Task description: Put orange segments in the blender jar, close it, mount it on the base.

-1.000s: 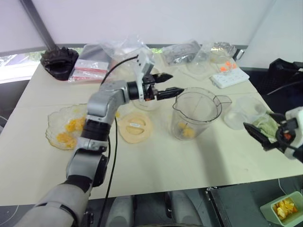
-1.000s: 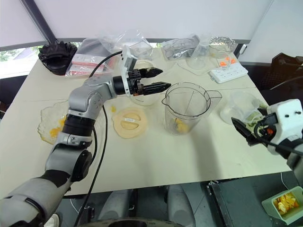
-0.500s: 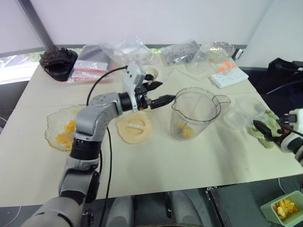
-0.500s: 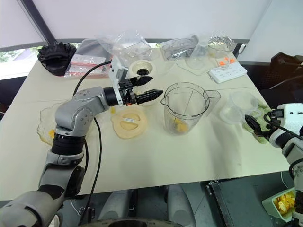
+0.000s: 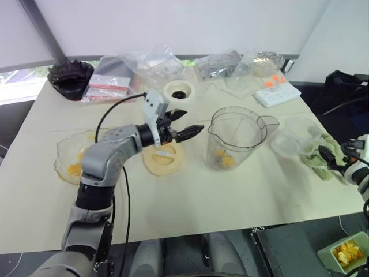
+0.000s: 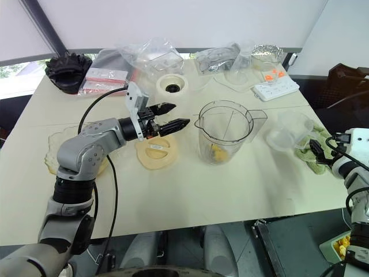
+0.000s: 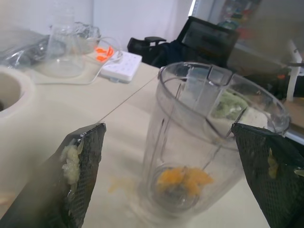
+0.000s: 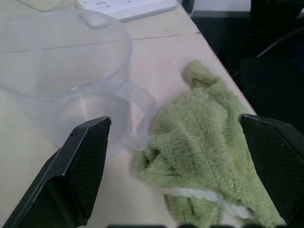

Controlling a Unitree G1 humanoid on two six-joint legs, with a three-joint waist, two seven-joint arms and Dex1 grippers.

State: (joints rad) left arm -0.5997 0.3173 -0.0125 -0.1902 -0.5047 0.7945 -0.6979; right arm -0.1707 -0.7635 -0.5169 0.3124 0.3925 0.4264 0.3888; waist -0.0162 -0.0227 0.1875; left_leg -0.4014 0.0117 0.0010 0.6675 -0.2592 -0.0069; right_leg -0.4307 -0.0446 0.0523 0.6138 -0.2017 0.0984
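A glass bowl (image 5: 69,158) of orange segments (image 5: 75,169) lies to the left of the left gripper (image 5: 185,123), whose spread fingers carry nothing. A flat lid (image 5: 163,158) sits just under it, the base (image 5: 179,90) beyond, and the blender jar (image 5: 236,138) with segments just ahead. The right gripper (image 8: 175,156) gapes empty over a green cloth (image 8: 209,156).

The jar (image 5: 239,138) stood upright mid-counter (image 5: 190,190) with orange segments (image 5: 223,158) at its bottom. The left pincer (image 5: 185,123) hung spread and empty just beside the jar's rim, above the flat round lid (image 5: 162,158). The base (image 5: 179,90) sat farther back. A glass dish (image 5: 72,158) held more orange pieces. The right pincer (image 5: 331,161) hovered open over a green cloth (image 5: 314,154) beside a clear cup (image 5: 291,140).
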